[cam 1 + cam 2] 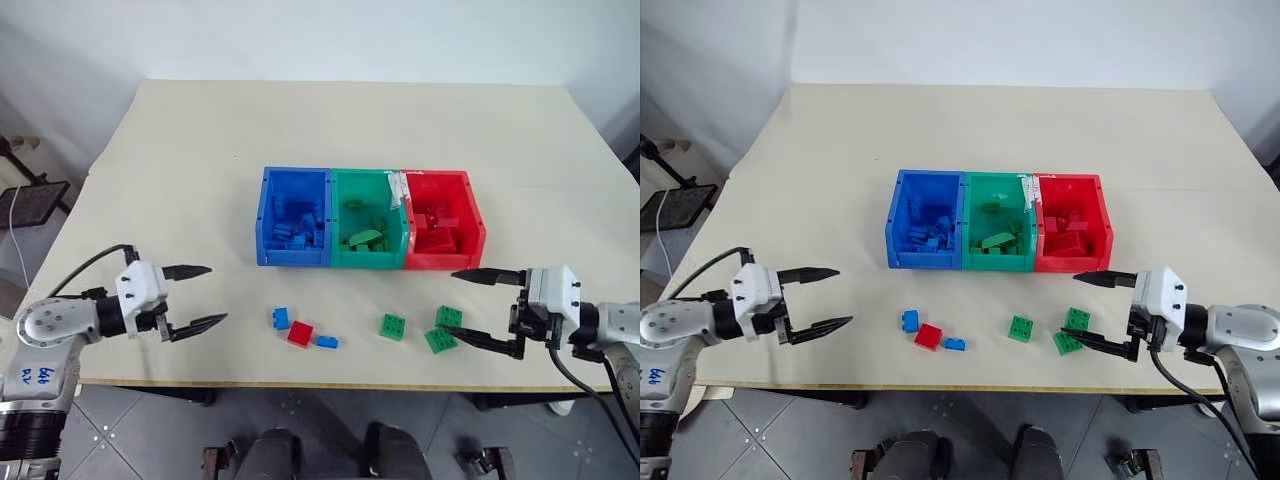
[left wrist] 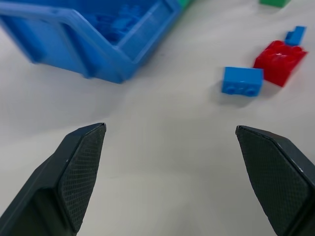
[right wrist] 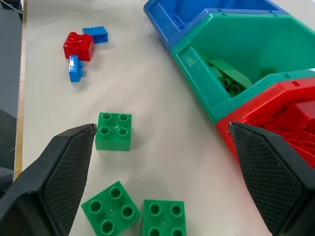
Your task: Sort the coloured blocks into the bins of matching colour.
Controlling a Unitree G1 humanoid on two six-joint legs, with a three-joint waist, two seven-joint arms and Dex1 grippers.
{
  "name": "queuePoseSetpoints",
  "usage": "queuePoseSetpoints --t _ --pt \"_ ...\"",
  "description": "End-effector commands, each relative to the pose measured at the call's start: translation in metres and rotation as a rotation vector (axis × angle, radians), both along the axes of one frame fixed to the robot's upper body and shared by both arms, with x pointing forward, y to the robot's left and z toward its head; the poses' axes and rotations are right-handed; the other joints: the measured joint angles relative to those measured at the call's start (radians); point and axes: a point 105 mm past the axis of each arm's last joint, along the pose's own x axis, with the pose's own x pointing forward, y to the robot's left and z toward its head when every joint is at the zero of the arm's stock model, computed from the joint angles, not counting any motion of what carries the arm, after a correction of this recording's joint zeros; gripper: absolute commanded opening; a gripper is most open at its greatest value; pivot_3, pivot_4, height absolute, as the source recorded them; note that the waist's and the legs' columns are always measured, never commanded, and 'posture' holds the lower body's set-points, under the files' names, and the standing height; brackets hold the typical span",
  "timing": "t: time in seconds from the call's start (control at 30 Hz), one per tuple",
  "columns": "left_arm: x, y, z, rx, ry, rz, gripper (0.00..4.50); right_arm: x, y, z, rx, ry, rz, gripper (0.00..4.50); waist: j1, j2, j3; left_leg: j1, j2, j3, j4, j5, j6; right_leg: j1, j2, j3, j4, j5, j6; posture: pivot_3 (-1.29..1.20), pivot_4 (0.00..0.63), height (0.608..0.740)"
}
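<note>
Blocks lay loose near the desk's front edge: two blue (image 1: 280,318) (image 1: 327,342) and a red one (image 1: 300,334) toward the left, three green (image 1: 393,326) (image 1: 449,317) (image 1: 440,340) toward the right. The bins (image 1: 368,262) sat mid-desk, already part filled. The left hand (image 1: 195,298) and right hand (image 1: 483,309) hovered with fingers spread wide, holding nothing. Sorting seemed between picks; the next move likely called for lowering the right hand onto a nearby green block.
</note>
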Motion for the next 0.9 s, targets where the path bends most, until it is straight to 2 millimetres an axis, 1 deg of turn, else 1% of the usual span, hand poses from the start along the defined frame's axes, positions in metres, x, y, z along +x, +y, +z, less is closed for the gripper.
queuePoseSetpoints --t 0.03,0.07,0.1,0.13,0.23,0.33,0.4,0.43,0.47,0.5,0.57,0.67,0.8,0.9 --pt "-0.001 -0.011 0.019 -0.027 -0.035 -0.051 4.49 -0.004 -0.009 0.008 0.008 -0.047 -0.042 4.5 0.001 0.0 0.0 0.0 0.0 0.0 0.0 0.0 0.0 0.0 0.0 0.0 0.0 0.0 0.0 0.0 0.15 0.74" --pt "-0.002 -0.02 0.021 -0.031 -0.039 -0.083 4.49 -0.007 -0.018 0.007 -0.003 -0.044 -0.073 4.5 0.006 0.0 0.0 0.0 0.0 0.0 0.0 0.0 0.0 0.0 0.0 0.0 0.0 0.0 0.0 0.0 0.15 0.74" --pt "-0.006 -0.032 0.024 -0.051 -0.03 -0.133 4.49 -0.01 -0.029 0.005 -0.02 -0.04 -0.107 4.5 0.008 0.0 0.0 0.0 0.0 0.0 0.0 0.0 0.0 0.0 0.0 0.0 0.0 0.0 0.0 0.0 0.15 0.74" --pt "-0.01 -0.04 0.025 -0.063 -0.02 -0.168 4.49 -0.013 -0.035 0.004 -0.033 -0.037 -0.127 4.5 0.009 0.0 0.0 0.0 0.0 0.0 0.0 0.0 0.0 0.0 0.0 0.0 0.0 0.0 0.0 0.0 0.15 0.74" --pt "-0.024 -0.073 0.026 -0.088 -0.003 -0.278 4.49 -0.021 -0.061 0.001 -0.076 -0.024 -0.221 4.5 0.006 0.0 0.0 0.0 0.0 0.0 0.0 0.0 0.001 0.001 0.0 0.001 0.0 0.0 0.0 0.0 0.15 0.74" --pt "-0.04 -0.105 0.029 -0.149 0.025 -0.394 4.49 -0.029 -0.094 -0.003 -0.128 0.0 -0.34 4.5 0.003 0.0 0.0 0.0 0.0 0.0 0.0 0.0 0.0 0.001 0.0 0.001 0.0 0.0 0.0 0.0 0.15 0.74" --pt "-0.046 -0.119 0.031 -0.16 0.019 -0.444 4.49 -0.036 -0.11 -0.006 -0.165 0.027 -0.388 4.5 0.002 0.0 0.0 0.001 0.0 0.001 0.0 0.0 0.0 0.001 0.0 0.001 0.0 0.0 0.0 0.0 0.15 0.74" --pt "-0.048 -0.123 0.032 -0.154 0.011 -0.463 4.49 -0.038 -0.115 -0.007 -0.177 0.043 -0.404 4.5 0.002 0.0 0.0 0.001 0.0 0.001 0.0 0.0 0.0 0.001 0.0 0.002 0.0 0.0 0.0 0.0 0.15 0.74" --pt "-0.049 -0.128 0.032 -0.153 0.008 -0.481 4.49 -0.041 -0.119 -0.012 -0.227 0.074 -0.403 4.5 0.002 0.0 0.0 0.001 0.0 0.001 0.0 0.0 0.0 0.001 0.0 0.002 0.0 0.0 0.0 0.0 0.15 0.74" --pt "-0.05 -0.132 0.032 -0.162 0.019 -0.497 4.49 -0.042 -0.118 -0.014 -0.266 0.092 -0.383 4.5 0.001 0.0 0.0 0.002 0.0 0.001 0.0 0.0 0.0 0.001 0.0 0.002 0.0 0.0 0.0 0.0 0.15 0.74" --pt "-0.051 -0.138 0.031 -0.171 0.02 -0.516 4.49 -0.036 -0.107 -0.012 -0.279 0.111 -0.36 4.5 -0.002 0.0 0.0 0.002 0.0 0.003 0.0 0.0 0.0 0.001 0.0 0.004 -0.001 0.0 -0.001 0.0 0.15 0.74" --pt "-0.051 -0.141 0.027 -0.16 0.018 -0.526 4.49 -0.026 -0.084 -0.009 -0.3 0.14 -0.291 4.5 -0.006 0.001 0.0 0.003 0.001 0.005 0.0 0.0 0.0 0.001 0.001 0.006 -0.002 -0.001 -0.001 0.0 0.15 0.74" --pt "-0.049 -0.13 0.021 -0.142 0.021 -0.483 4.49 -0.004 -0.051 -0.01 -0.344 0.188 -0.244 4.5 -0.001 0.001 0.0 0.002 0.002 0.005 0.0 0.0 0.0 0.001 0.001 0.006 -0.002 -0.001 -0.001 0.0 0.15 0.74" --pt "-0.045 -0.119 0.019 -0.133 0.018 -0.43 4.49 0.004 -0.04 -0.015 -0.39 0.221 -0.213 4.5 0.006 0.001 0.0 0.0 0.002 0.003 0.001 0.0 0.0 0.001 0.001 0.005 -0.005 -0.001 -0.001 0.0 0.15 0.74"
